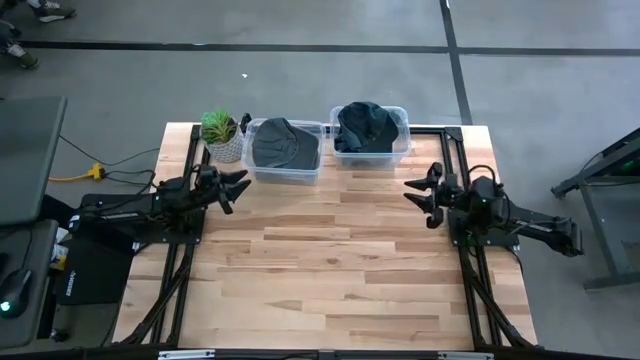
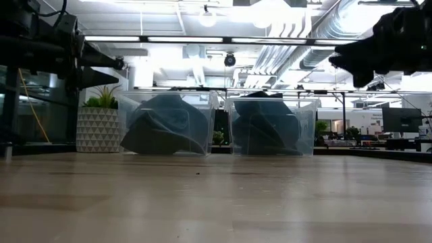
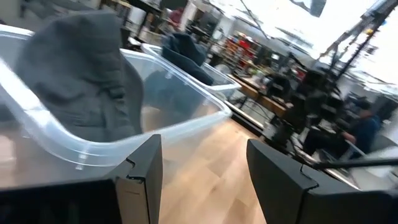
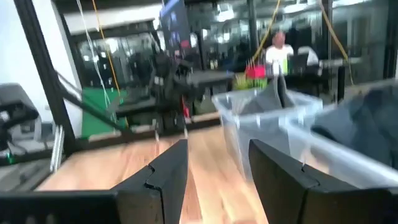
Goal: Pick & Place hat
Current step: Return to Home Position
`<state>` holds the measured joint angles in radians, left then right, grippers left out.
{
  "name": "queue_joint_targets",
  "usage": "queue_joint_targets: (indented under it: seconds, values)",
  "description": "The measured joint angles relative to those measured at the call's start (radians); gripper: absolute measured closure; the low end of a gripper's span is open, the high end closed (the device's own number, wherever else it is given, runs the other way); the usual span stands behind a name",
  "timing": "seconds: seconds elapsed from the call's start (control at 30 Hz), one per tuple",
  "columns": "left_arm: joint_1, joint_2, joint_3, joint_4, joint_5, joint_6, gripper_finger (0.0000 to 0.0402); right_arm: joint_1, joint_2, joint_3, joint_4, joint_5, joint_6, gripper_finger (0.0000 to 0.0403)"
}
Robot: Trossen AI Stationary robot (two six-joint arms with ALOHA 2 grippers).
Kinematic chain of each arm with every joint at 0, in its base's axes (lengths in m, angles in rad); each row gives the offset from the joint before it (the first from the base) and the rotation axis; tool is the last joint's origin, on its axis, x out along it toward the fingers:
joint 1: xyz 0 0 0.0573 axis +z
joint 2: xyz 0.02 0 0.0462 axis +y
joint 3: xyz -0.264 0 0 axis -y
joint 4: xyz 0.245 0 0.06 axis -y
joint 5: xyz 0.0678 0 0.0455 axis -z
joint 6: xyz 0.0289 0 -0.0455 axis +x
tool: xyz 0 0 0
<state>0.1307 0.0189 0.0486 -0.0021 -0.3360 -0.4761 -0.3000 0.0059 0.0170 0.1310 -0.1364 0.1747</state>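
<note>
Left gripper [image 1: 238, 190]; right gripper [image 1: 415, 193] — agape

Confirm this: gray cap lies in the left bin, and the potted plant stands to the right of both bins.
No: the potted plant stands left of both bins, beside the left bin holding the gray cap; the high view shows it.

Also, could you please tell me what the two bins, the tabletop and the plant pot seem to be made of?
Left bin and right bin: clear and glossy, probably rigid plastic; the walls are see-through, with rounded rims. Tabletop: wood strips with a pale, smooth finish; grain and joints show. Pot: white, matte, triangle-patterned; it could be ceramic or plastic, and I cannot tell which.
</note>
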Motion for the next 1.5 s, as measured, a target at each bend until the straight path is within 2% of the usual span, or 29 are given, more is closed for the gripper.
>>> queue_joint_targets:
  seconds: [0.37,0.63,1.5]
  values:
    - [0.0,0.0,0.0,0.0,-0.055,0.032,0.0223,0.0,0.0,0.0,-0.065,0.022,-0.062,0.0238]
    - [0.0,0.0,0.0,-0.001,-0.059,0.034,0.0223,0.0,0.0,0.0,-0.095,0.01,0.034,0.0238]
    - [0.0,0.0,0.001,-0.001,-0.058,0.034,0.0223,0.0,0.0,0.001,-0.1,0.018,0.027,0.0238]
